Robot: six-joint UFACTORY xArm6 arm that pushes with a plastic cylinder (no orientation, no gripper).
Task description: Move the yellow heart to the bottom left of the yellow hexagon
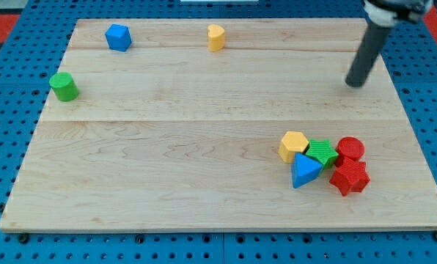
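Note:
The yellow heart (215,37) sits near the view's top, a little left of centre, on the wooden board (167,147). The yellow hexagon (293,145) lies at the lower right, at the left end of a tight cluster of blocks. My tip (355,83) is at the upper right, far to the right of the heart and above the cluster, touching no block.
Touching the hexagon are a blue triangle (305,170) and a green block (322,152), with a red cylinder (350,149) and a red star (349,177) to their right. A blue block (118,37) is at the top left; a green cylinder (63,86) is at the left edge.

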